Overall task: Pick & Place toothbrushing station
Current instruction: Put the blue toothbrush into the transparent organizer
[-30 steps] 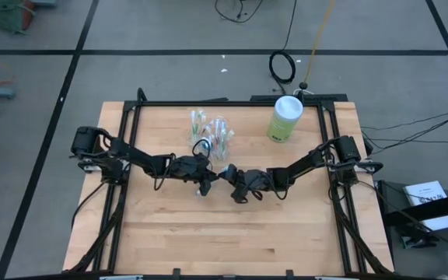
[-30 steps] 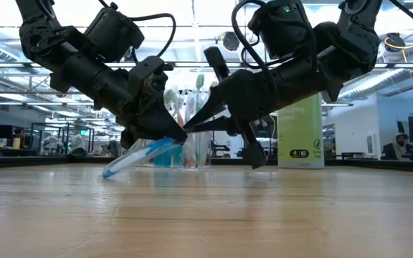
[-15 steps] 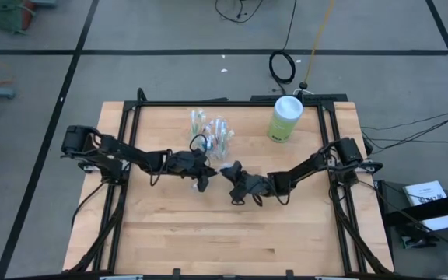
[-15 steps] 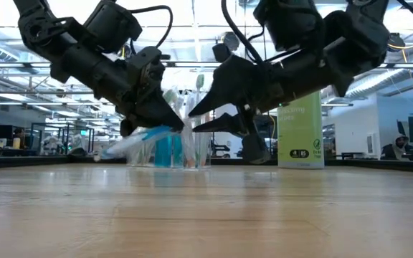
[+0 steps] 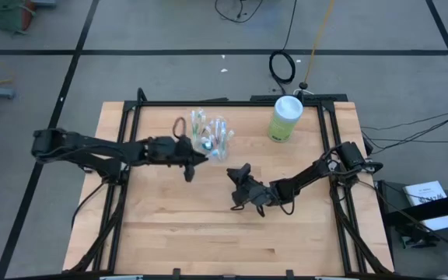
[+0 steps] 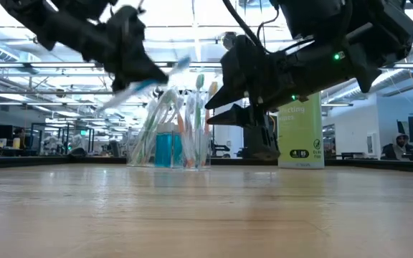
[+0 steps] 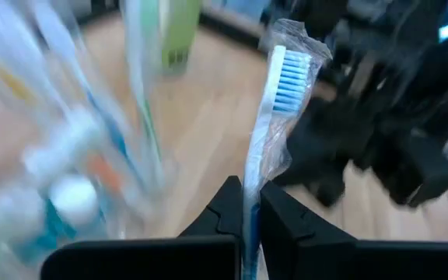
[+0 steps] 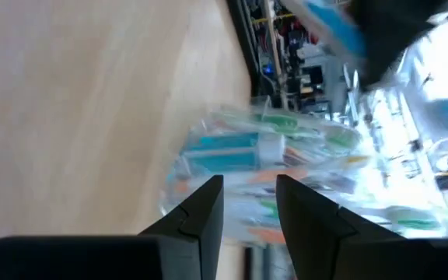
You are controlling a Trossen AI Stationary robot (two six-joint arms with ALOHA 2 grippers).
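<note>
A wrapped toothbrush [image 7: 274, 117] with blue bristles sits in my shut left gripper [image 7: 251, 214], which is raised above the table [image 5: 169, 233] beside a clear container [image 5: 212, 132]. In the low view the brush [image 6: 149, 82] slants above the container [image 6: 171, 136], which holds several pastel toothbrushes and teal tubes. My right gripper [image 5: 234, 187] hangs open and empty near the table's middle, to the right of and nearer than the container [image 8: 271, 163], its fingers [image 6: 217, 118] pointing toward it. My left gripper pinches the toothbrush's handle [image 7: 249, 204] in its clear wrapper between the two fingers. The brush runs on forward past the fingertips, its bristle head [image 7: 290, 74] at the free end. It is lifted clear of the table and tilted, head end higher.
A tall green canister [image 5: 285, 118] with a white lid stands at the table's far right. Bare wood lies across the near half of the table. A black frame [image 5: 232, 103] runs along the table's edges.
My right gripper has opened, let go of the toothbrush and stayed near the table's middle. My left gripper has risen with the brush and gone toward the far left, up beside the container. The brush's lower end, on the table before, is now lifted clear.
</note>
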